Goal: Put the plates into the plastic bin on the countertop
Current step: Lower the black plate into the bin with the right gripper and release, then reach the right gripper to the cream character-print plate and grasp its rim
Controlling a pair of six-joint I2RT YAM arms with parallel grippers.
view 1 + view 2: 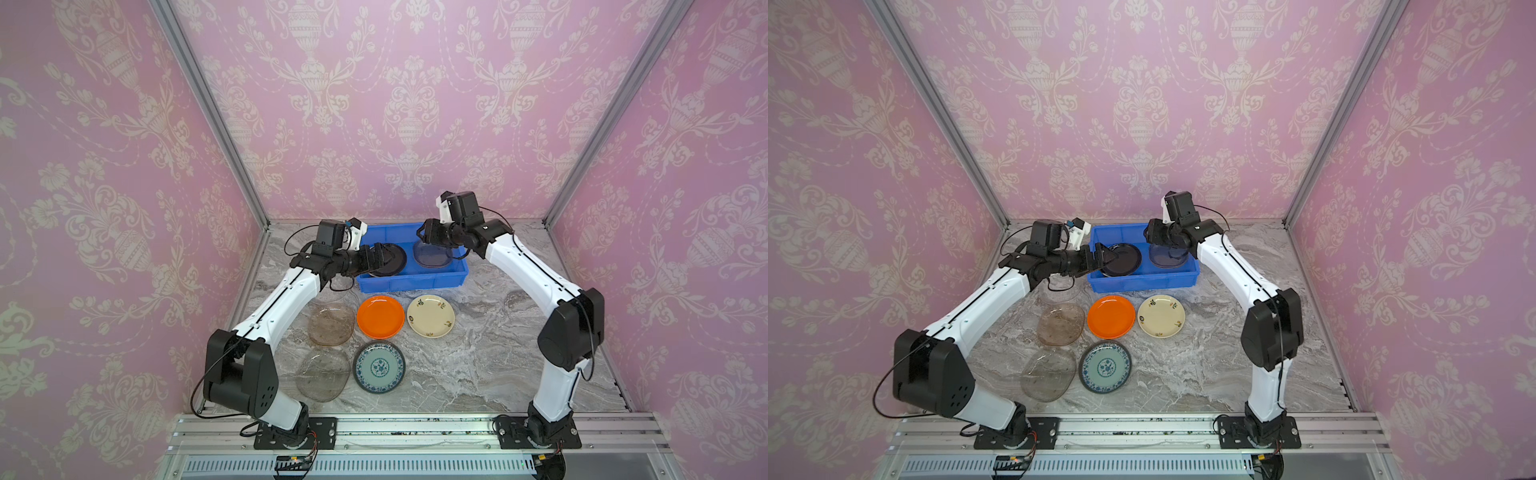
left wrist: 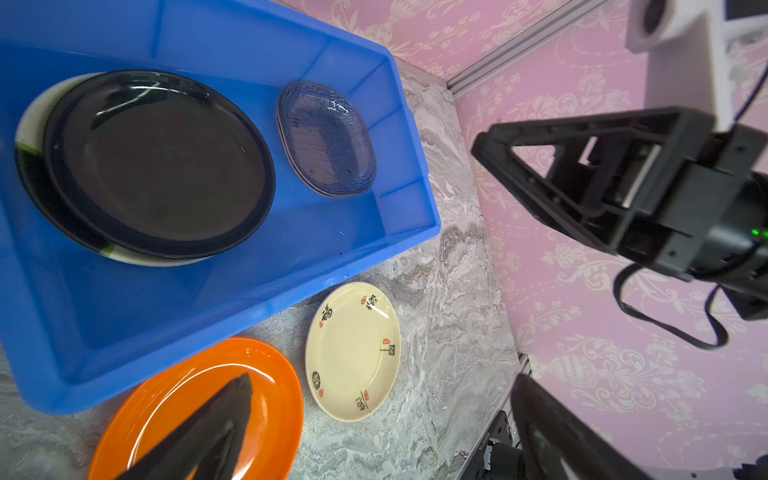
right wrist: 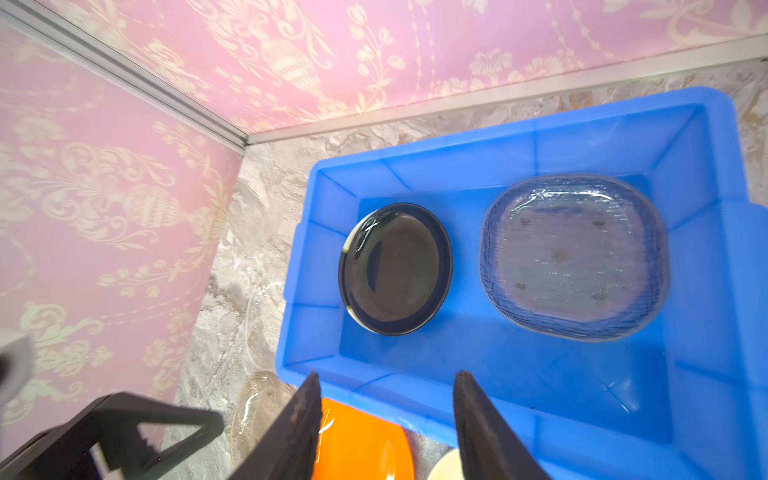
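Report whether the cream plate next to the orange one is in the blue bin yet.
Out: the cream plate lies flat on the countertop, in front of the bin.

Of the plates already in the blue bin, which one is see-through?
The rounded glass plate in the right half of the bin; the round black plate beside it is opaque.

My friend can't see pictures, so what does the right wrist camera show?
A blue bin on the marble countertop holds a black plate and a clear glass plate side by side. The right gripper hangs open and empty over the bin's rim.
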